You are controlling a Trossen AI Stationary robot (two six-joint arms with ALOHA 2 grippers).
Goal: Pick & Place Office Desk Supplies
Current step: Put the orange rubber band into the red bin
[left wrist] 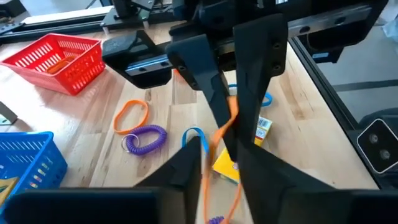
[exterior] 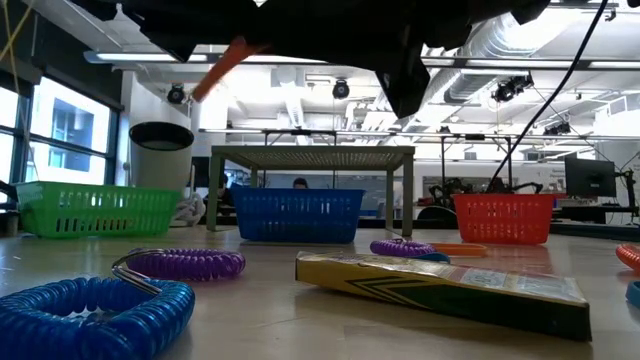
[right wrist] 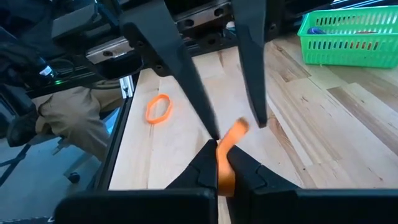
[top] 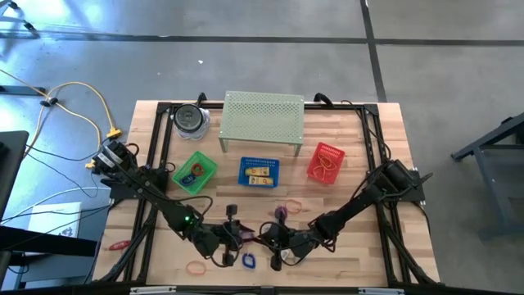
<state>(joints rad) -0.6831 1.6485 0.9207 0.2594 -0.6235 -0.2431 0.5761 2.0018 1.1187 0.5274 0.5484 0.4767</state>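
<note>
- Three sorting baskets stand in a row across the middle of the table [top: 385,164]: a green basket [top: 195,173], a blue basket [top: 259,171] and a red basket [top: 326,161]. Each already holds a few supplies: loops in the green, yellow blocks in the blue, orange bands in the red.
- Behind the baskets stand a perforated metal riser [top: 263,119] and a round lidded container [top: 191,120], neither of which is being handled.
- Several supplies lie loose on the front of the table: a blue coil loop [exterior: 90,310], a purple coil loop [exterior: 185,264], a flat yellow crayon box [exterior: 440,283] and an orange band [right wrist: 158,107].
- Both arms meet low over the front centre of the table, with one orange band [right wrist: 227,149] between them, lifted off the wood.
- The right end effector [right wrist: 219,163] is closed tight on the upper end of this band.
- The left end effector [left wrist: 214,155] stands narrowly parted around the same band; it is releasing it.
- Judged progress: roughly midway, since every basket is started but a fair number of items remain outside.
- Judged step in hand: a handover of the band between arms, probably bound for the red basket.
</note>
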